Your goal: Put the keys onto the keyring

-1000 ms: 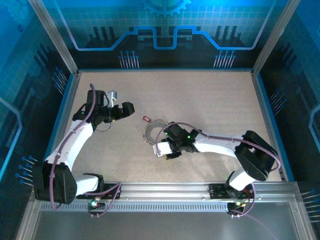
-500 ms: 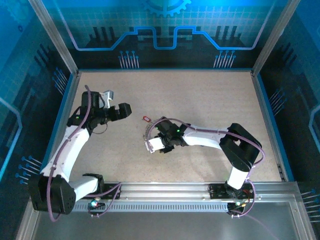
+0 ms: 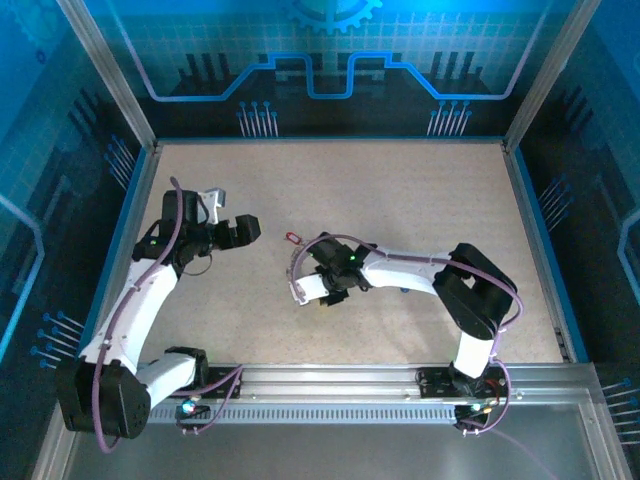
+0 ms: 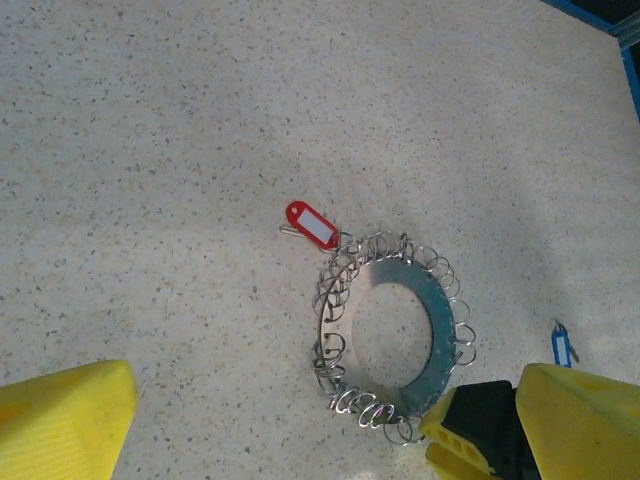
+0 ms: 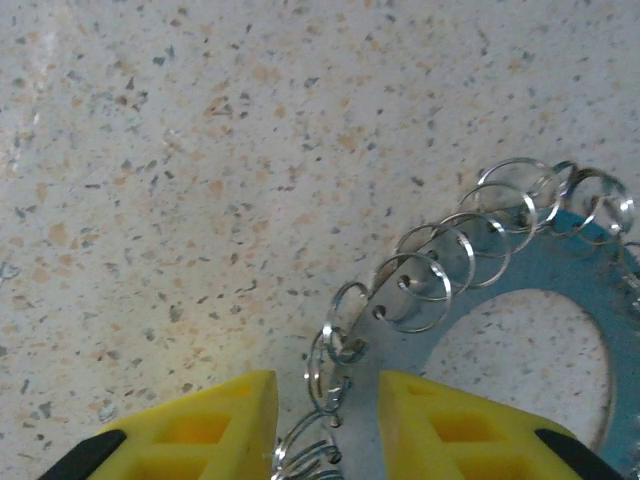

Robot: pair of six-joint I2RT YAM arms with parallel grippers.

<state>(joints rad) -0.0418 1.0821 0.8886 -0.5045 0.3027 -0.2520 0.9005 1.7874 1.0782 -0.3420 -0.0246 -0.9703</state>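
Speckled beige tabletop (image 3: 400,190); blue circuit-pattern back wall (image 3: 320,60); aluminium rail (image 3: 330,385) along near edge.

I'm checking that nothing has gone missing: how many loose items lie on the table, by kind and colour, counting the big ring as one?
red key: 1
blue key: 1
keyring: 1
Total: 3

Shiny, smooth metal keyring (image 4: 440,310) on a matt, rough, speckled tabletop (image 4: 150,150).
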